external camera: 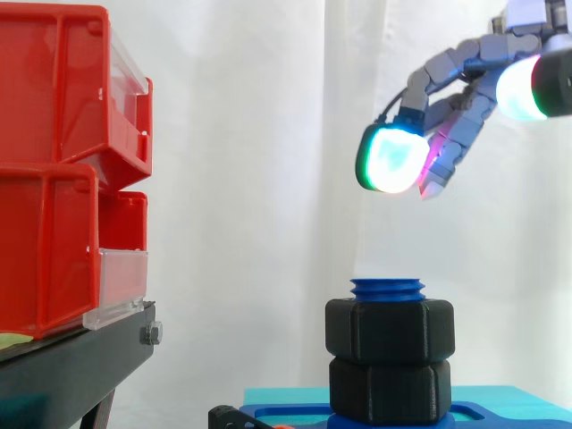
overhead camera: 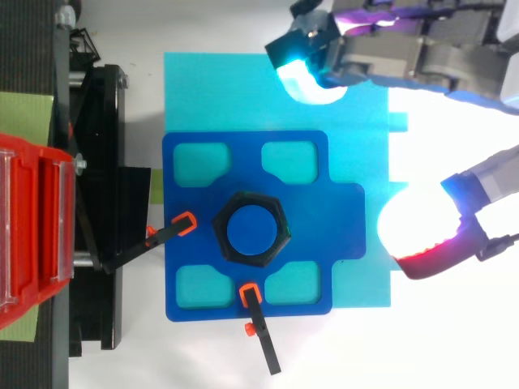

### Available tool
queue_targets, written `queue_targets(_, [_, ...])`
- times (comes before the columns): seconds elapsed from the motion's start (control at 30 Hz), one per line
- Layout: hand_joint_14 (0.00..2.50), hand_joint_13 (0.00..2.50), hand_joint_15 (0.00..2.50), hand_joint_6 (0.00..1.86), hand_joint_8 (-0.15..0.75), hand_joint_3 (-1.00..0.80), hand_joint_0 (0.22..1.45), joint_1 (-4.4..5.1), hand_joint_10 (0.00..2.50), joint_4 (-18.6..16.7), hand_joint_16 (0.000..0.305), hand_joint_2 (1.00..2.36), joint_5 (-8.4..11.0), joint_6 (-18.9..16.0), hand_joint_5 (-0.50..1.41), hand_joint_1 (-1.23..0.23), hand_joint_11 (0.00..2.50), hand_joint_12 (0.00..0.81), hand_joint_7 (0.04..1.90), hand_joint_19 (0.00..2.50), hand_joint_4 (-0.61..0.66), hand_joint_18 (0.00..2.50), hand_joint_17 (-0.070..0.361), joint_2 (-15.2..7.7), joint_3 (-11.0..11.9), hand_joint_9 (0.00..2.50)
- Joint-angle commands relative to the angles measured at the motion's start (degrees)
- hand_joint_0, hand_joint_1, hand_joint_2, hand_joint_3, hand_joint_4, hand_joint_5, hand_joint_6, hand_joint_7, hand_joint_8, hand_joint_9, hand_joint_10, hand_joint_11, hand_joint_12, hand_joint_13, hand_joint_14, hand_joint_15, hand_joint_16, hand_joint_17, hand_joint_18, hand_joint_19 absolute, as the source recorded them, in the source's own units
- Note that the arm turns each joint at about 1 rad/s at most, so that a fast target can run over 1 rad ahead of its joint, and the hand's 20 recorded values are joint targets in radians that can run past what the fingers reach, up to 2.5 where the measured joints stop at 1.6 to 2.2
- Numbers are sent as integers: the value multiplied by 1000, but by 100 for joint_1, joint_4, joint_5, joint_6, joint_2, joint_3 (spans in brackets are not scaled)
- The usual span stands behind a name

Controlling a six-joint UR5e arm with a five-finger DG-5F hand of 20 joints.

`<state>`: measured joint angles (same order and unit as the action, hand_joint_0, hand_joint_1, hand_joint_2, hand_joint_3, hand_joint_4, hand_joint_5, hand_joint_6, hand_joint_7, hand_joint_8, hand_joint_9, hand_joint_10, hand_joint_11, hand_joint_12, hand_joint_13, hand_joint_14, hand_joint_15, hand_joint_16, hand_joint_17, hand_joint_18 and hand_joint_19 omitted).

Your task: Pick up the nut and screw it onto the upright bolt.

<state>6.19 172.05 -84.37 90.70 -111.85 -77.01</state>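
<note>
Side view | hand (external camera: pixel 471 112) fingers spread, holding nothing | clear of nut (external camera: pixel 389 329) on bolt (external camera: pixel 388 288)

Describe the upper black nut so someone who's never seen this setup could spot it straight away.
Find the dark blue plate on the cyan base; a blue threaded bolt stands upright at its middle. Two black hexagonal pieces are stacked on it, and the nut is the upper one, just under the bolt's bare thread tip.

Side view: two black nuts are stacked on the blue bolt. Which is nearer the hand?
The upper nut, just below the exposed blue thread of the bolt. The lower nut sits beneath it, against the blue base, farther from the hand above.
</note>
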Motion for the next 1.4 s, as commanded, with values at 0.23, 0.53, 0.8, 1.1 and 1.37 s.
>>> queue_targets(0.23, [0,720,0,502,224,-500,476,102,0,-163,25,1000,404,-140,-137,-309,0,224,723,0,147,384,57,243,-253,810])
queue_targets(0.53, [0,651,0,502,220,-500,477,119,0,83,26,1000,624,-447,-161,-330,0,242,707,0,133,313,59,278,-253,715])
queue_targets(0.8, [0,622,0,502,221,-500,480,119,0,321,27,1000,738,-667,-163,-343,0,252,707,0,140,283,60,419,-253,685])
queue_targets(1.1, [0,579,0,502,215,-500,481,216,0,576,28,1000,1283,-1203,-166,-343,0,263,703,0,137,237,63,568,-253,644])
queue_targets(1.37, [0,477,0,502,207,-500,484,322,0,-1042,29,1000,1529,-1230,-174,-347,0,283,686,0,127,130,66,1245,-1624,570])
